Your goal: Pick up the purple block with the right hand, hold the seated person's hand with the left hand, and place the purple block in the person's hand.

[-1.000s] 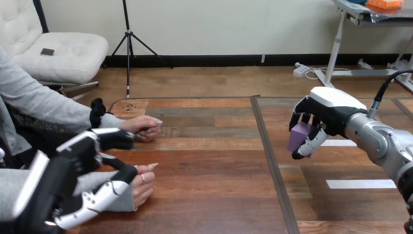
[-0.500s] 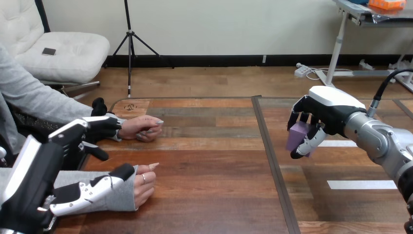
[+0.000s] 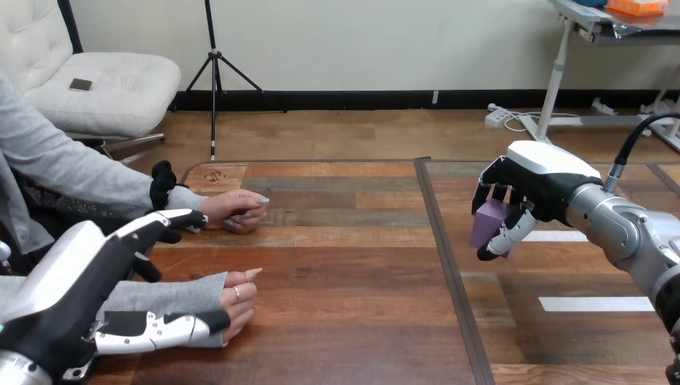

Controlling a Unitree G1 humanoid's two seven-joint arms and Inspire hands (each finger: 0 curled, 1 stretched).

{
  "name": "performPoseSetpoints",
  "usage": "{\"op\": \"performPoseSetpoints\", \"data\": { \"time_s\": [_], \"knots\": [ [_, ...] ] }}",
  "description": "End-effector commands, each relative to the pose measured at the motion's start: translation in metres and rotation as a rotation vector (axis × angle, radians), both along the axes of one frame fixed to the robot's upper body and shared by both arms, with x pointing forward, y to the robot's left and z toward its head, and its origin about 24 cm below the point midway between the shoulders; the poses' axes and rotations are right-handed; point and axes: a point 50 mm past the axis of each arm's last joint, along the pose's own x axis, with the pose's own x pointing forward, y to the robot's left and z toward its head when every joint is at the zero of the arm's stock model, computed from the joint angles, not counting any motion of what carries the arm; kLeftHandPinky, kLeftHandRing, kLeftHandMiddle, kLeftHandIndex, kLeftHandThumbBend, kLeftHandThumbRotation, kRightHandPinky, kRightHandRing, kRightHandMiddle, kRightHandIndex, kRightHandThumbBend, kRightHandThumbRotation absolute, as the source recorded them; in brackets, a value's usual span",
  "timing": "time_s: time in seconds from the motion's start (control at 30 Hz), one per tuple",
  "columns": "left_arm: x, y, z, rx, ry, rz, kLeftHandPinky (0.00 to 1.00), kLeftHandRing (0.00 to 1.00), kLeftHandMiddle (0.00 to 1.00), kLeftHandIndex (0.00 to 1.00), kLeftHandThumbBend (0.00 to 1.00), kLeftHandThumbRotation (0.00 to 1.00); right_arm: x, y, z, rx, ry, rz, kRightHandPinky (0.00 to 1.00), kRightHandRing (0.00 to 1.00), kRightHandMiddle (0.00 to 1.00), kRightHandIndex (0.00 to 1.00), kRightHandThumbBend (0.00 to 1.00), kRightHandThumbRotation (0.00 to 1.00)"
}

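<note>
My right hand (image 3: 536,183) is clenched round the purple block (image 3: 487,222), held above the table (image 3: 353,265). The person's near hand (image 3: 237,301) lies well to the left of those fingers. Its wrist sits below the straight fingers and thumb of my left hand (image 3: 76,277), not yet clasped.

The wooden table (image 3: 345,265) is split by a dark seam (image 3: 449,273) running from its far edge to its near edge. Right of the seam lie two white tape strips, one nearer the front (image 3: 593,303) and one farther back (image 3: 555,236). Left of the seam, at the far corner, is a small dark mark (image 3: 212,176).
</note>
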Motion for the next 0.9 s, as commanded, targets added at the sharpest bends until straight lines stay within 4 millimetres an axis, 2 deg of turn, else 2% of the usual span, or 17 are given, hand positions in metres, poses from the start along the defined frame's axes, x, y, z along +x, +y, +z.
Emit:
{"op": "performPoseSetpoints", "data": {
  "time_s": [0.0, 0.4, 0.87],
  "knots": [
    [0.017, -0.011, 0.024, 0.108, -0.092, -0.071, 0.61, 0.82, 0.88, 0.87, 1.00, 0.55, 0.020, 0.009, 0.049, 0.034, -0.156, 0.020, 0.32, 0.39, 0.44, 0.45, 0.75, 0.00],
    [0.026, -0.017, 0.027, 0.239, -0.088, -0.098, 0.67, 0.81, 0.86, 0.86, 1.00, 0.58, 0.020, 0.008, 0.049, 0.042, -0.155, 0.017, 0.34, 0.40, 0.46, 0.45, 0.74, 0.00],
    [0.034, -0.018, 0.025, 0.298, -0.097, -0.111, 0.71, 0.81, 0.85, 0.84, 1.00, 0.53, 0.019, 0.007, 0.049, 0.033, -0.164, 0.018, 0.30, 0.37, 0.43, 0.45, 0.75, 0.00]
  ]
}}
